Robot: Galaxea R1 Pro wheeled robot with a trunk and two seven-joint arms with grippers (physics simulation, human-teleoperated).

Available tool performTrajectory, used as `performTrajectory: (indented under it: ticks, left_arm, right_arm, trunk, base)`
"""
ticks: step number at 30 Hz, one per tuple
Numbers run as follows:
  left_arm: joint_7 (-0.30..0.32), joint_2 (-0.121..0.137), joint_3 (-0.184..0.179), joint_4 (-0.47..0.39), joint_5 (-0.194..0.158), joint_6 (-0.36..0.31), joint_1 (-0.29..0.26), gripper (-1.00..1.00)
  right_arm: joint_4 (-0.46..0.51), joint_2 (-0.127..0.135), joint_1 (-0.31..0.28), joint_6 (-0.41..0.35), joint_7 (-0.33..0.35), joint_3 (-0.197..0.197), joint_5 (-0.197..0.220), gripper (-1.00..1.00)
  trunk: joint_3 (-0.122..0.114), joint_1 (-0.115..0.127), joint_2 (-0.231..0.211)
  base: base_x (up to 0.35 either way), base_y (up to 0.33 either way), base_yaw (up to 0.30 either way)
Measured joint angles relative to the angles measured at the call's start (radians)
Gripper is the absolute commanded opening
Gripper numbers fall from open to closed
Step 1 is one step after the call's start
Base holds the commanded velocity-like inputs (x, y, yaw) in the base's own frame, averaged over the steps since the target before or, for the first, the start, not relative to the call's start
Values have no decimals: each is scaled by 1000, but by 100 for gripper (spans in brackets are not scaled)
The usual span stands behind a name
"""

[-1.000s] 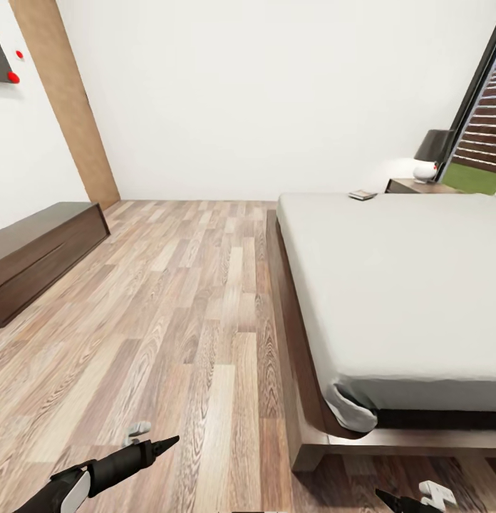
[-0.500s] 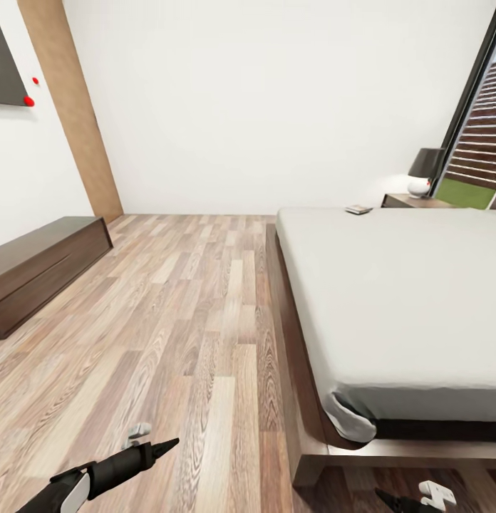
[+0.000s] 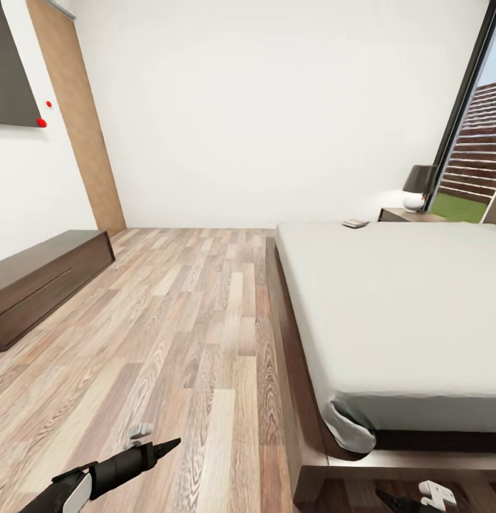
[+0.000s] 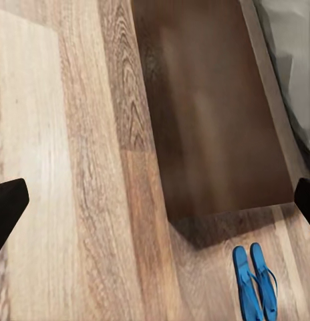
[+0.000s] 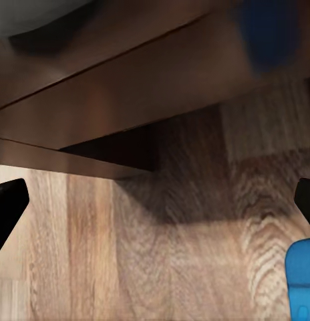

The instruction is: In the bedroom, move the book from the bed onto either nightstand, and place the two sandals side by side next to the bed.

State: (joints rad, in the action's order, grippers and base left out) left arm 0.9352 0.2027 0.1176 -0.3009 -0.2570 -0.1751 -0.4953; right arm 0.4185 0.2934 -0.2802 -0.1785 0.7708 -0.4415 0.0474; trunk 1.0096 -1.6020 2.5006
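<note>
The book [image 3: 355, 223] lies on the far corner of the bed [image 3: 398, 299], close to the nightstand [image 3: 408, 214]. In the left wrist view, two blue sandals [image 4: 255, 282] lie side by side on the wood floor just off a corner of the dark bed frame [image 4: 208, 107]. The right wrist view catches one blue sandal [image 5: 302, 277] at the frame's edge and a blurred blue shape [image 5: 270, 30] by the bed frame. My left gripper [image 3: 164, 446] [image 4: 155, 204] hangs open over the floor. Low beside the bed's near corner, my right gripper [image 3: 392, 499] [image 5: 155, 204] is open too.
A long low dark cabinet [image 3: 41, 278] runs along the left wall, with a tan door [image 3: 80, 121] behind it. A dark-shaded lamp [image 3: 417, 187] stands on the nightstand by a tall window [image 3: 476, 142]. Wood floor [image 3: 191, 320] stretches between cabinet and bed.
The whole picture has slid downward, so the head camera has tilted up and shows more of the far wall. Both arms sit at the same place in the picture.
</note>
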Motion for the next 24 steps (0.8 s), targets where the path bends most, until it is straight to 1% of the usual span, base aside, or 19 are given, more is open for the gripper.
performTrajectory:
  ticks: [4, 24]
  left_arm:
    - [0, 0, 0, 0, 0, 0, 0, 100]
    - [0, 0, 0, 0, 0, 0, 0, 100]
  right_arm:
    - [0, 0, 0, 0, 0, 0, 0, 100]
    - [0, 0, 0, 0, 0, 0, 0, 100]
  trunk:
    - [-15, 2, -1]
    - [-78, 78, -141]
  base:
    - [0, 0, 0]
    - [0, 0, 0]
